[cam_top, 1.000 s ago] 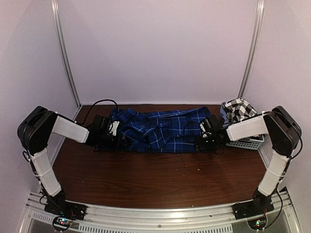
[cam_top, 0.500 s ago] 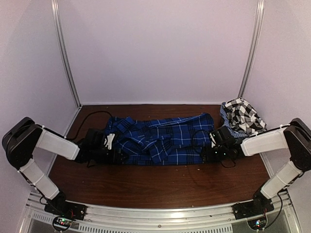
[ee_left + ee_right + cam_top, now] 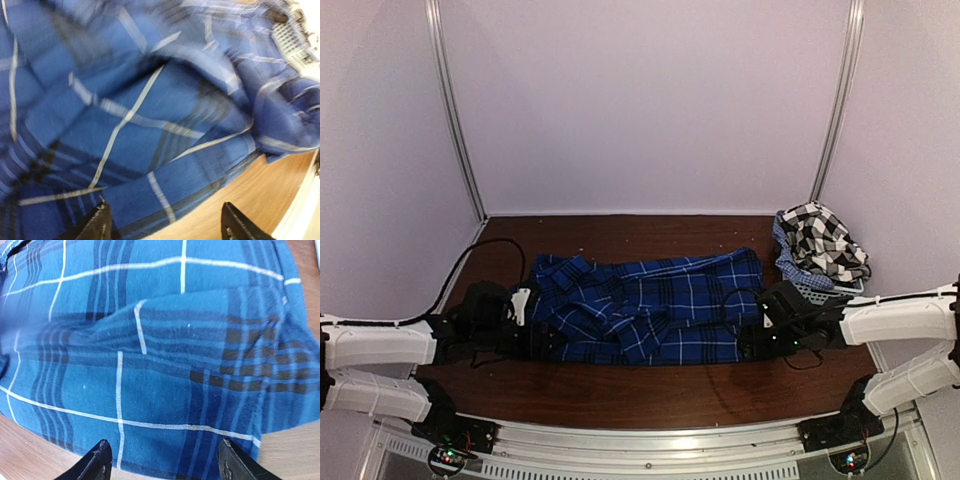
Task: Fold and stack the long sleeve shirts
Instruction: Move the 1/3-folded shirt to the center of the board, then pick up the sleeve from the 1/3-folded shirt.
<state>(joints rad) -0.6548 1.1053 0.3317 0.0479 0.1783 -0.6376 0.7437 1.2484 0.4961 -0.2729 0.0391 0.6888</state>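
Top external view, nearest first: the bare brown table point(image 3: 620, 390) runs along the front, and the left arm point(image 3: 380, 345) and right arm point(image 3: 900, 320) reach in low over it from either side. The left gripper point(image 3: 542, 340) sits at the near left corner of the blue plaid shirt point(image 3: 640, 305). The right gripper point(image 3: 750, 343) sits at its near right corner. Both are down at cloth level.

On the left wrist camera my fingers point(image 3: 100, 225) stand well apart, with the shirt's near edge and a strip of table in the gap. They are clamped on nothing I can see. On the right wrist camera the fingers point(image 3: 100, 462) are spread just as wide, with plaid filling the space between them and table wood showing at the lower corners.

The blue plaid shirt lies mid-table, rumpled and partly doubled over. Its long axis runs left to right, parallel to the near edge. The right end lies squarer and flatter, while the left end is bunched with a flap turned up. I cannot tell which end holds the collar.

Farther back on the right, the black-and-white checked shirt point(image 3: 820, 240) is heaped in a pale mesh basket point(image 3: 815, 290) by the right wall. It spills over the rim, just beside the plaid shirt's far right corner, and has no long axis I can make out. Pale walls point(image 3: 640, 110) close the back.
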